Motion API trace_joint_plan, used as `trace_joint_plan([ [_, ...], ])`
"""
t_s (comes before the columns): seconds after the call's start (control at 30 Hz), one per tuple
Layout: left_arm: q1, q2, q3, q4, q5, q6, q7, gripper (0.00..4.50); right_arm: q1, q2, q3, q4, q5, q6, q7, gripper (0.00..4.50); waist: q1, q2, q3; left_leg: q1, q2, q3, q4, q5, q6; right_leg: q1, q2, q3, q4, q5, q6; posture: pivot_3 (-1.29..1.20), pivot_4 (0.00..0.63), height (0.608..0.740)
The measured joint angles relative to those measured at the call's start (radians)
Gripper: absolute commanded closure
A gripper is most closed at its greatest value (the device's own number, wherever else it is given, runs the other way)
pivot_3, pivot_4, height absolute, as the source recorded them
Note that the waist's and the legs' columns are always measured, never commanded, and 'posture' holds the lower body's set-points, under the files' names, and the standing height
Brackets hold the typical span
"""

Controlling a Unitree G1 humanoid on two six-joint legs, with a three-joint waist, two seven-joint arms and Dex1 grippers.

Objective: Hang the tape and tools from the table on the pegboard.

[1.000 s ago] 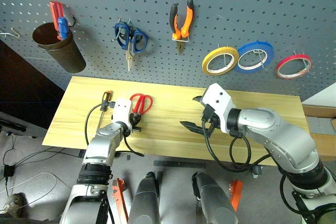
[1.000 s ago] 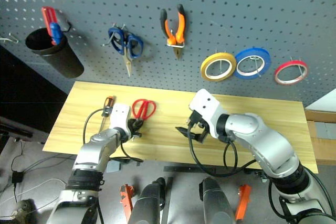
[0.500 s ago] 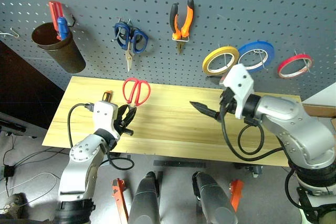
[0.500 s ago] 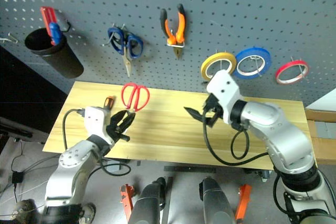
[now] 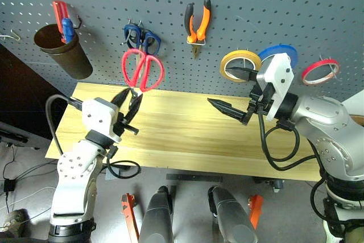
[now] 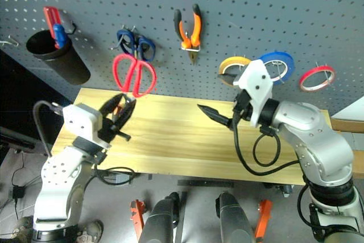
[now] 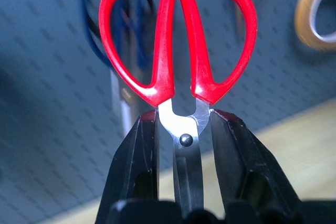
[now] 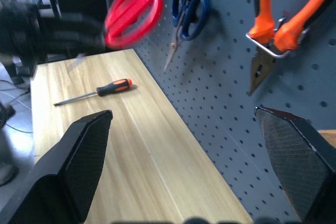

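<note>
My left gripper is shut on the blades of the red-handled scissors, holding them handles-up in front of the pegboard, just below the blue scissors. In the left wrist view the blades near the pivot of the red scissors sit between the two black fingers. My right gripper hangs open and empty over the table, in front of the yellow tape on its hook. The pliers hang on the board. The orange-and-black screwdriver lies on the table.
Blue-handled scissors hang right above the red ones. A black cup with red and blue screwdrivers hangs at the far left, beside a bare hook. A blue tape ring and a red one hang at the right.
My left gripper has lifted the red scissors off the table and up to the pegboard, turning them handles-up. My right gripper has risen and drifted right, still open.
</note>
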Motion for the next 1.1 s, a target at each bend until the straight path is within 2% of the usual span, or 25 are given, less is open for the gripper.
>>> trace_joint_plan([
  [0.33, -0.092, 0.0, 0.001, 0.016, 0.027, -0.025, 0.036, 3.43, -0.027, -0.001, 0.011, 0.048, -0.013, -0.054, 0.02, 0.0, 0.003, 0.0, -0.001, -0.001, 0.0, -0.001, 0.001, 0.0, 0.0, 0.0, 0.0, -0.002, 0.0, 0.0, 0.0, -0.08, 0.267, 0.74],
  [0.77, -0.206, 0.001, -0.04, 0.297, 0.053, -0.092, 0.016, 3.43, -0.055, 0.0, 0.025, 0.065, -0.043, -0.073, 0.033, 0.0, -0.001, 0.0, -0.001, -0.001, 0.0, -0.001, 0.002, 0.0, 0.0, 0.0, 0.0, -0.002, 0.002, 0.001, 0.0, -0.12, 0.283, 0.74],
  [1.0, -0.215, 0.009, -0.059, 0.331, 0.057, -0.129, -0.008, 3.43, -0.063, 0.009, 0.026, 0.065, -0.044, -0.073, 0.031, 0.0, -0.006, 0.0, -0.001, -0.001, 0.0, -0.002, 0.002, 0.0, 0.0, 0.0, 0.0, -0.003, 0.003, 0.001, -0.001, -0.12, 0.285, 0.74],
  [1.03, -0.212, 0.009, -0.06, 0.332, 0.057, -0.129, -0.008, 2.7, -0.063, 0.011, 0.028, 0.065, -0.044, -0.073, 0.031, 0.0, -0.006, 0.0, -0.001, -0.001, 0.0, -0.002, 0.002, 0.0, 0.0, 0.0, -0.001, -0.003, 0.003, 0.001, -0.001, -0.12, 0.287, 0.74],
  [1.1, -0.207, 0.009, -0.06, 0.336, 0.057, -0.129, -0.006, 2.13, -0.063, 0.016, 0.035, 0.065, -0.044, -0.073, 0.03, 0.0, -0.007, 0.0, -0.001, -0.001, 0.0, -0.002, 0.003, 0.0, 0.0, 0.0, -0.001, -0.003, 0.004, 0.001, -0.001, -0.12, 0.289, 0.74],
])
